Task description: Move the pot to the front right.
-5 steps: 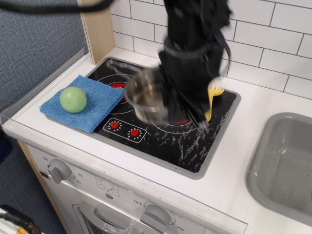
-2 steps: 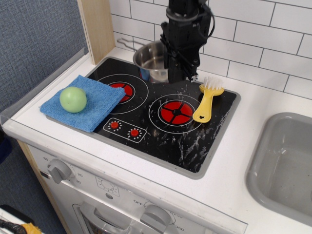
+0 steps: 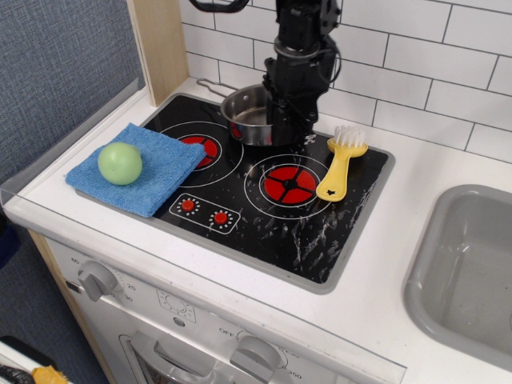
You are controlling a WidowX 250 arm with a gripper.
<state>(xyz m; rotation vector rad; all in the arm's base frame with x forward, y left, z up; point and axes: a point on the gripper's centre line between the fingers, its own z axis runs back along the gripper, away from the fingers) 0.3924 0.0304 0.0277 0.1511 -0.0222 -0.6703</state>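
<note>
Pot at back of hob, between burners, wire handle pointing back-left toward wall. Gripper at pot's right rim, apparently clamped on it. Yellow brush right of pot. Green ball on blue cloth, front left.

shiny steel pot, upright, wire handle rearward, stove's back edge

pot: shiny steel | hob: glossy black, scuffed | cloth: blue, likely terry
</note>
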